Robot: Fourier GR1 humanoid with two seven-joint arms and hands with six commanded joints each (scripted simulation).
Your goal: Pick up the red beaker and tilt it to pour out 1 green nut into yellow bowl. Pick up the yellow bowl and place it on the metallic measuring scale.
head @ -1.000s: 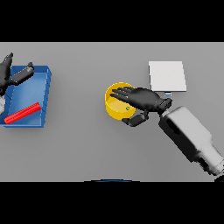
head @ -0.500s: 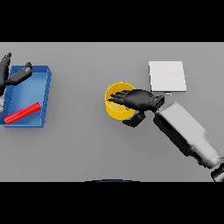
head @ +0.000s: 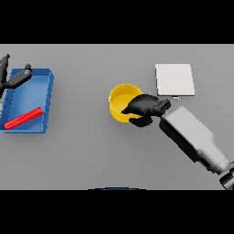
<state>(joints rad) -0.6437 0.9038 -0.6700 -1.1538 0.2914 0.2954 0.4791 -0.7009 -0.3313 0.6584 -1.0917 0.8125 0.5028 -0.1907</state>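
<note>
One right hand (head: 145, 108) we see, fingers curled over the yellow bowl (head: 121, 101) rim, gripping it; left hand (head: 13, 78) relaxed, fingers straight, over the blue tray (head: 45, 98).

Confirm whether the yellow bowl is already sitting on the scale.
No: the yellow bowl rests on the grey table, left of the scale, with the right hand at its rim.

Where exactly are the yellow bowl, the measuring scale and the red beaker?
yellow bowl (head: 119, 101): head view, on its inner floor.
metallic measuring scale (head: 174, 79): head view, middle of its flat plate.
red beaker (head: 23, 118): head view, midway along its side, lying in the blue tray.
</note>
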